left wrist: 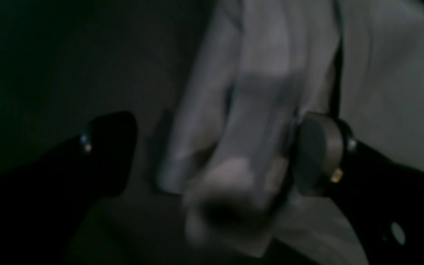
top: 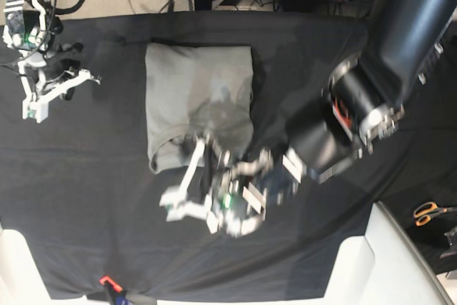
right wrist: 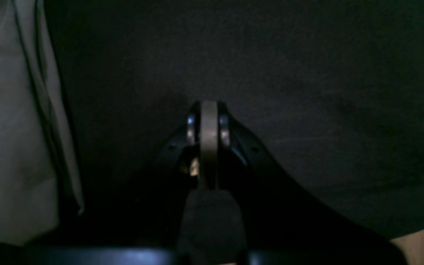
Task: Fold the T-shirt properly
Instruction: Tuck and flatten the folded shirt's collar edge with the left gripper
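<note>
The T-shirt (top: 200, 101) lies on the black worktop (top: 107, 205), a bit toward 11 o'clock from the middle of the base view. It is grey and already folded into a tall, narrow block. The top edge at 12 o'clock is neat and straight. The bottom edge at 6 o'clock is bumpy and bunched.

The shirt looks soft, thin and light. It will bend and droop when lifted, and it will not break. It can slide a little on the cloth under it, so a slow pull looks best. A good place to hold it is a corner or a folded edge, pinching all the layers together so none slips out. The bunched bottom edge looks like the part that still needs care.

The left end effector (left wrist: 212, 154) is at that bottom edge, at about 6 o'clock from the shirt. Its two fingers (left wrist: 318, 151) stand wide apart. In the left wrist view a blurry fold of grey cloth sits between them, touching the pad at 3 o'clock, but it is not squeezed. It looks let go.

The right end effector (right wrist: 209, 125) is shut tight with nothing in it. In its own view it sits over bare black cloth, with the shirt off at 9 o'clock.

No words or brand names can be read anywhere. No label on the shirt shows.
</note>
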`<state>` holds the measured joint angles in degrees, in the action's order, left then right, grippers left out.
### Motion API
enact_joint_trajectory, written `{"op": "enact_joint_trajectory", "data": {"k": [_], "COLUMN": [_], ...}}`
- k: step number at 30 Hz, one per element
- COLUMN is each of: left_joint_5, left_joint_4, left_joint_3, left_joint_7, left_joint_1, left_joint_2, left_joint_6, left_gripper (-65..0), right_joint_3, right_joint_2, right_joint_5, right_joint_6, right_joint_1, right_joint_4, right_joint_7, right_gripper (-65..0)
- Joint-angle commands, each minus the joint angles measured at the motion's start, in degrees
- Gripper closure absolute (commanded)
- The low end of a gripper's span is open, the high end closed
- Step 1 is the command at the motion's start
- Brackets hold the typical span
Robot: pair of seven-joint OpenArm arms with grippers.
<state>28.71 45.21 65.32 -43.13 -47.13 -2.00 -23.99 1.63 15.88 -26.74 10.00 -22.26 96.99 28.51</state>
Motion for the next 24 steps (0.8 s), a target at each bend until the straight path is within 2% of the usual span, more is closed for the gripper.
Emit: {"op": "enact_joint_trajectory", "data": {"k": [1, 6, 9, 10, 11, 12, 14, 17, 19, 22, 24], "left_joint_5": [0.17, 0.35, 0.08, 0.08, 0.08, 0.08, -0.01, -0.01, -0.88, -5.90, -8.97], "left_joint_4": [0.81, 4.50, 13.21, 17.16, 21.73, 26.31, 34.48, 40.46, 41.87, 41.43, 40.46], "left_joint_3": [-1.19, -11.21, -14.99, -15.69, -16.57, -17.19, -19.39, -24.31, -26.07, -25.98, -25.98], "left_joint_7": [0.89, 0.19, -6.58, -9.39, -11.33, -12.03, -12.21, -12.03, -10.10, -5.44, -5.00], "left_joint_1": [-3.90, -6.45, -1.61, 1.02, 4.80, 8.50, 16.06, 25.20, 29.95, 35.66, 38.12], "left_joint_2": [0.37, 0.73, 0.02, -1.21, -2.53, -3.49, -6.57, -8.68, -9.47, -10.18, -9.74], "left_joint_6": [0.30, 0.30, 0.30, 0.47, 0.56, 0.56, 1.79, 7.59, 8.03, 8.03, 8.03], "left_gripper": [-65.0, -64.8, -63.7, -59.6, -50.2, -37.8, -0.8, 0.0, 0.0, 0.0, 0.0], "right_joint_3": [0.26, 0.26, 0.26, 0.26, 0.26, 0.26, 0.26, 0.61, 0.70, 0.79, 0.79], "right_joint_2": [0.69, 0.60, 0.60, 0.60, 0.69, 0.69, 0.78, 0.78, 0.78, 0.78, 0.78], "right_joint_5": [0.15, 0.15, 0.15, 0.15, 0.15, 0.15, 0.15, 0.15, 0.15, 0.15, 0.15], "right_joint_6": [0.07, 0.07, 0.07, 0.07, 0.07, 0.07, 0.07, 0.07, 0.07, 0.07, 0.07], "right_joint_1": [0.15, -0.02, -0.20, -0.64, -0.99, -1.17, -1.34, -1.34, -1.17, -1.17, -1.08], "right_joint_4": [0.81, 0.90, 0.99, 1.08, 1.08, 1.16, 1.16, 0.99, 0.90, 0.90, 0.90], "right_joint_7": [-1.04, -1.04, -1.04, -1.04, -1.04, -1.04, -1.04, -1.04, -1.04, -1.04, -1.04], "right_gripper": [-0.2, -0.2, -0.2, -0.2, -0.2, -0.2, -0.2, -0.2, -0.2, -0.2, -0.2]}}
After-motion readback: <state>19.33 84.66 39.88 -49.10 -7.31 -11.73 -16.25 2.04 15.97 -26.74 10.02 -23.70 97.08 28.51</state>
